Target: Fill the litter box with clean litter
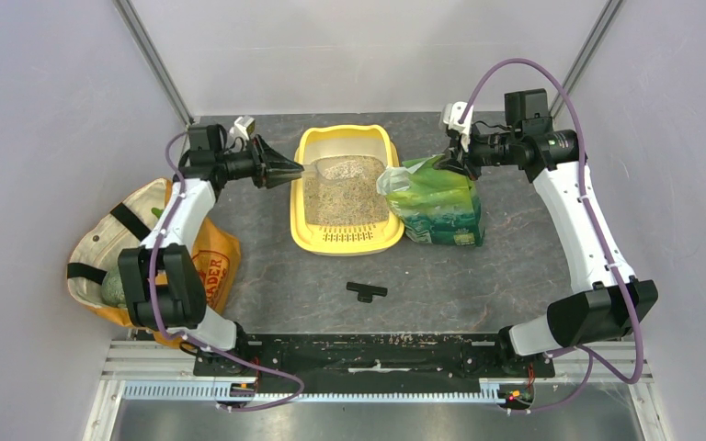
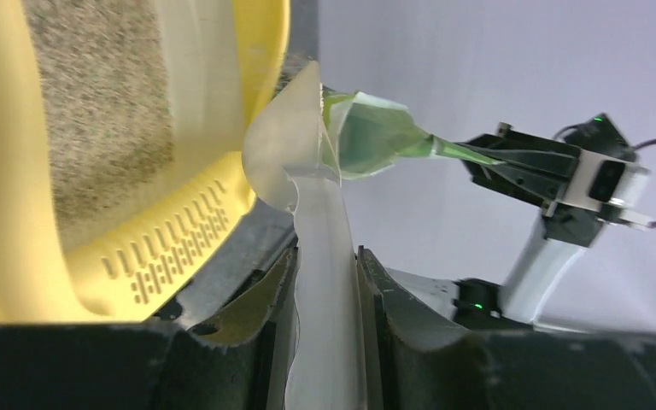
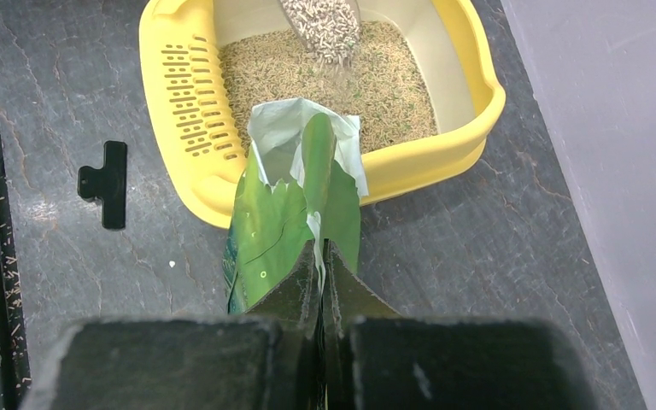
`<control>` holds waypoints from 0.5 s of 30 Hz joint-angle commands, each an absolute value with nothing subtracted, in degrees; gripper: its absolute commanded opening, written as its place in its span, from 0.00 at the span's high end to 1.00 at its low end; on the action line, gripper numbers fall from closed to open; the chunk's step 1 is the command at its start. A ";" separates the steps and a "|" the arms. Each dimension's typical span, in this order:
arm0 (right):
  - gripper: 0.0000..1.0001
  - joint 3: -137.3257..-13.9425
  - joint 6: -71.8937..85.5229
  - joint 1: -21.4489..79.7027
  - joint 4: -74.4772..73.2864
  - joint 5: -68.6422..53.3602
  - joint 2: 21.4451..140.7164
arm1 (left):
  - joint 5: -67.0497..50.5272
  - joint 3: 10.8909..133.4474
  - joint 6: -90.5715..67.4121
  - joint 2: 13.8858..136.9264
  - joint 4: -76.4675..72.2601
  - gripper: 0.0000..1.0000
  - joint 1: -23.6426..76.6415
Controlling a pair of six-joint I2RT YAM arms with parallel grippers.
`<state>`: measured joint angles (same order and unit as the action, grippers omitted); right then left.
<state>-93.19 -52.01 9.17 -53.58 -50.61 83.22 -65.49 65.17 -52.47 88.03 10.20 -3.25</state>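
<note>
The yellow litter box (image 1: 388, 235) sits mid-table, its slotted lip (image 3: 190, 102) toward the arms, with beige clean litter (image 1: 345, 202) spread over its floor. My left gripper (image 1: 296, 170) is shut on the handle (image 2: 325, 256) of a clear scoop (image 1: 335, 168), which is over the box's far left part. The scoop (image 3: 325, 26) carries granules that spill onto the clean litter (image 3: 376, 94). My right gripper (image 1: 450, 152) is shut on the top edge of the green litter bag (image 1: 437, 207), which stands upright and open against the box's right wall. The bag mouth (image 3: 299, 128) gapes.
A black bag clip (image 1: 366, 291) lies on the dark table in front of the box. An orange-and-cream tote bag (image 1: 216, 262) slumps at the left by the left arm. Grey enclosure walls close in on both sides and at the back.
</note>
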 commanded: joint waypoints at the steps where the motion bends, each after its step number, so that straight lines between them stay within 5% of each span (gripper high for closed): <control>1: 1.00 -93.25 -50.81 9.44 -50.14 -50.38 81.22 | -55.05 75.11 -29.40 87.26 34.98 0.98 -2.90; 9: 1.00 -91.89 -47.72 5.79 -51.43 -48.78 79.50 | -33.83 82.79 -18.09 88.99 43.24 0.98 6.39; 15: 1.00 -89.92 -47.30 2.84 -52.47 -47.94 77.23 | -4.86 89.03 -5.56 88.51 45.97 0.98 20.67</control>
<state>-90.87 -48.58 3.64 -53.69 -48.58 81.03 -27.99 83.22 -18.85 89.41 43.09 12.64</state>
